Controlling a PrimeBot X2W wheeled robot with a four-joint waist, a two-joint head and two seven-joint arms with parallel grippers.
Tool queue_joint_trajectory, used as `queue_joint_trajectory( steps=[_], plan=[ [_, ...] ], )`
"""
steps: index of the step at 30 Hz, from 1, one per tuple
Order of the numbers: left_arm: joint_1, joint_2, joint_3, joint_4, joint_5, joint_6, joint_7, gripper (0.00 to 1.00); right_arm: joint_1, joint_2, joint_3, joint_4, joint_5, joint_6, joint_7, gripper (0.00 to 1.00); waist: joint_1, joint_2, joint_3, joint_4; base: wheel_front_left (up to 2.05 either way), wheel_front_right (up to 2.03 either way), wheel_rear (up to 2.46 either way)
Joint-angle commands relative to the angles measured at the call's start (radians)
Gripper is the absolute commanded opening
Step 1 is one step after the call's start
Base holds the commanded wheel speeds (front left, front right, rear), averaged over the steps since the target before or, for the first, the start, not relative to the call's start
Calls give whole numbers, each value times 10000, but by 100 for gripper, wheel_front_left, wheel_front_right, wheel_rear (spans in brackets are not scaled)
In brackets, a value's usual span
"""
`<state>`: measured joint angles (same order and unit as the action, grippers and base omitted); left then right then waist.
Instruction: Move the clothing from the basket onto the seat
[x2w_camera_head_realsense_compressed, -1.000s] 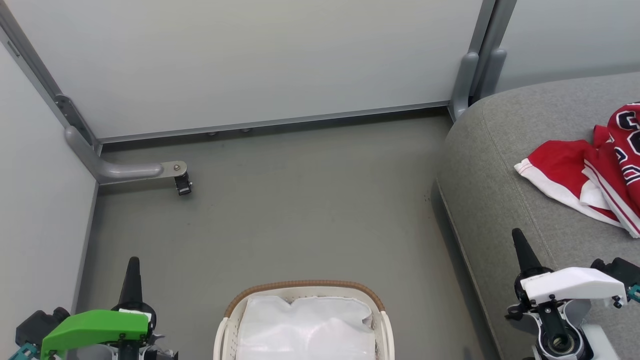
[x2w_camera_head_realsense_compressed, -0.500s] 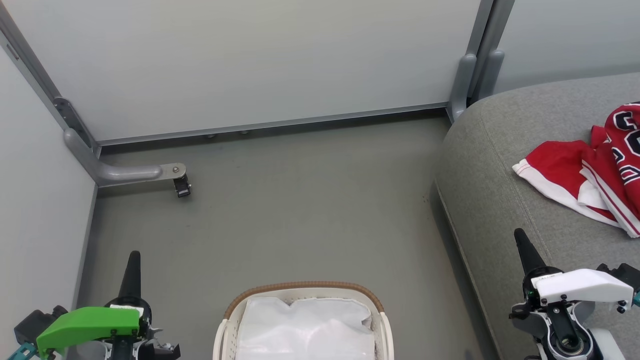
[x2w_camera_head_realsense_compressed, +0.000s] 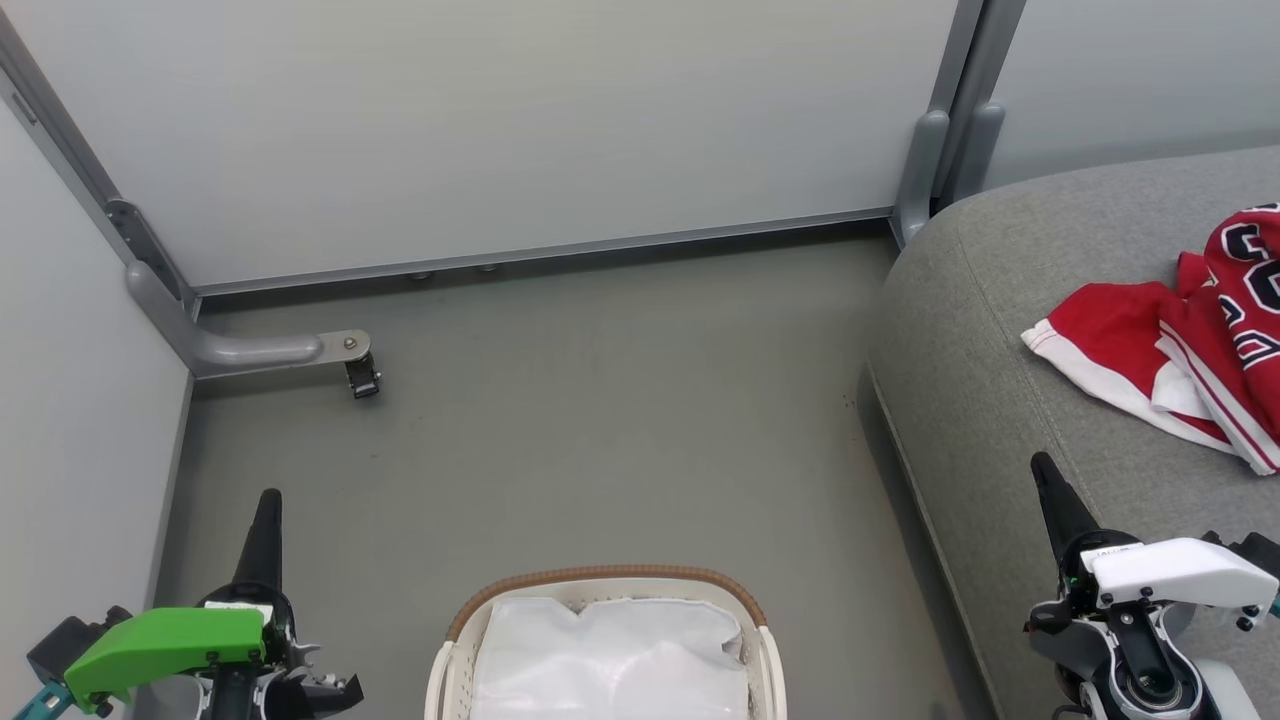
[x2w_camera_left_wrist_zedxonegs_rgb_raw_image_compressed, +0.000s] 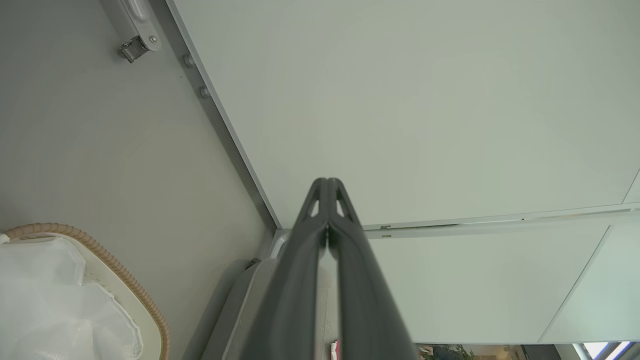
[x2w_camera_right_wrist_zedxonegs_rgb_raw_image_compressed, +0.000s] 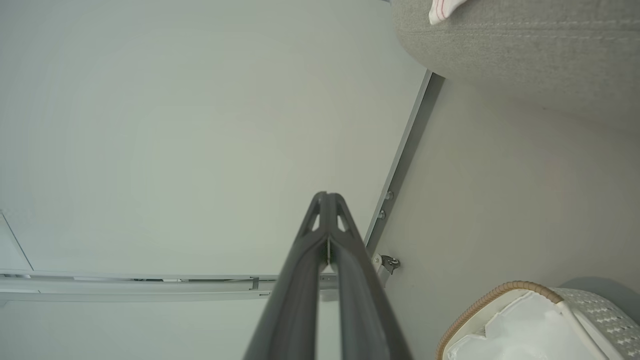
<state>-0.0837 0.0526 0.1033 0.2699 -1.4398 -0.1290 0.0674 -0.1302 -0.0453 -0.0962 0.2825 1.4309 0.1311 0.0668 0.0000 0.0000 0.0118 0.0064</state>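
Head view: left hand (x2w_camera_head_realsense_compressed: 268, 497) and right hand (x2w_camera_head_realsense_compressed: 1041, 462) clenched empty, both pointing up

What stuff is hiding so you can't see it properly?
- The clothing: head view's right edge cuts it off, so its number is unreadable.
- The basket: head view's bottom edge cuts off its near half.
- Under the liner: its white folds hide the basket's bottom.
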Motion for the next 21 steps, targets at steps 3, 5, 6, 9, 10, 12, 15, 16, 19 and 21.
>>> queue_joint_trajectory(
  steps=[3,5,6,9,10,12,15,16,19,21],
  plan=[
    [-267,1,64,-93,-369,-26,108,0,134,-62,-64,-135,379,-5,118,0,0,0,-12,-9,0,0,0],
    [-275,-3,69,-114,-507,-27,138,0,154,-64,-79,-159,521,-5,151,0,0,0,-19,-14,0,0,0],
    [-272,-3,73,-126,-564,-27,161,0,164,-63,-86,-173,593,-5,170,0,0,0,-22,-16,0,0,0],
    [-253,-9,84,-147,-769,-28,220,0,187,-66,-104,-213,804,-5,222,0,0,0,-32,-23,0,0,0],
    [-258,-9,87,-154,-823,-28,232,0,187,-67,-110,-224,870,-5,244,0,0,0,-35,-26,0,0,0],
    [-273,-12,94,-176,-962,-28,273,0,189,-67,-122,-253,1002,-6,282,0,0,0,-41,-31,0,0,0],
    [-292,-16,105,-205,-1147,-29,330,0,206,-71,-142,-292,1202,-6,329,0,0,0,-52,-38,0,0,0],
    [-299,-18,107,-213,-1204,-30,359,0,212,-72,-150,-310,1280,-6,357,0,0,0,-55,-41,0,0,0],
    [-309,-23,114,-236,-1395,-30,390,0,240,-72,-167,-338,1476,-6,402,0,0,0,-65,-48,0,0,0],
    [-311,-25,120,-246,-1520,-31,440,0,256,-75,-181,-363,1597,-6,439,0,0,0,-72,-53,0,0,0]
  ],
)
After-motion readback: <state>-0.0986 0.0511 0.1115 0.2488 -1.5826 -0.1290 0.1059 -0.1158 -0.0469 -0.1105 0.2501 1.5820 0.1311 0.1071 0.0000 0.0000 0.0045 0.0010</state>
